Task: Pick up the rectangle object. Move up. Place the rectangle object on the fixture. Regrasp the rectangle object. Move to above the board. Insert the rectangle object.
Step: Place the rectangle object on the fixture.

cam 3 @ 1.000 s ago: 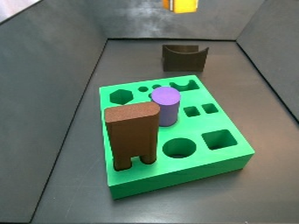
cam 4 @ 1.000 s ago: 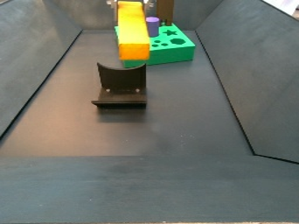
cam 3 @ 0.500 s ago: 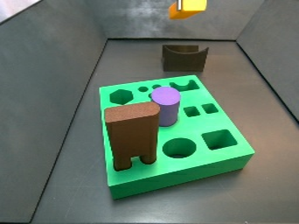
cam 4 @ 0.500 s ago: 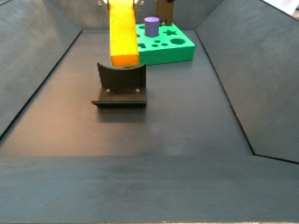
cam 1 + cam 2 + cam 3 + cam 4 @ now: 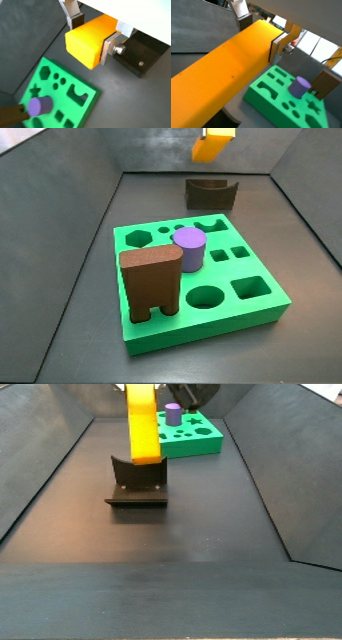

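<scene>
The gripper (image 5: 93, 31) holds the rectangle object (image 5: 142, 424) tilted directly above the fixture (image 5: 136, 481), with the board (image 5: 201, 288) lying well apart beyond the fixture.

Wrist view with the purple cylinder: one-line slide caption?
Gripper holds the orange block above the dark fixture, apart from the green board.

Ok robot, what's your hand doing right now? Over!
Hand shut on the rectangle object. Block hangs tilted above the fixture, not seated. Nothing in the way.
</scene>
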You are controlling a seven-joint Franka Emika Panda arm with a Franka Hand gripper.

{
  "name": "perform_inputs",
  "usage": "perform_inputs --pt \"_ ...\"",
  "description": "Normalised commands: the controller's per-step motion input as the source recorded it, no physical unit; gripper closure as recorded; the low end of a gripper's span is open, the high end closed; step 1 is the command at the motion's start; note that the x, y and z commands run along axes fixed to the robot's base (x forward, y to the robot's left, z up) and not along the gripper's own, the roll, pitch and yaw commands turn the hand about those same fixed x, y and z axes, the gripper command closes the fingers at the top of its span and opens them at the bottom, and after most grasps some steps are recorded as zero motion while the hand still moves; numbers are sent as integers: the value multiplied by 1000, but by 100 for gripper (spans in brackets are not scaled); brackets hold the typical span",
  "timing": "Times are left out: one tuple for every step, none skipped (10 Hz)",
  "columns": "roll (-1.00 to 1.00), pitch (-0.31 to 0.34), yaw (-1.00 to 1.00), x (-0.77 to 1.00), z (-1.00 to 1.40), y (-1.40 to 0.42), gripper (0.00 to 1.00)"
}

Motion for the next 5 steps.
perform_inputs --pt "-940 113 -273 81 -14 43 100" --pt "-684 56 -248 83 -16 44 100" --pt "-492 19 -226 81 -16 46 100" --pt "-286 -21 -189 75 -4 30 100" --pt "-230 -40 -169 68 2 27 100"
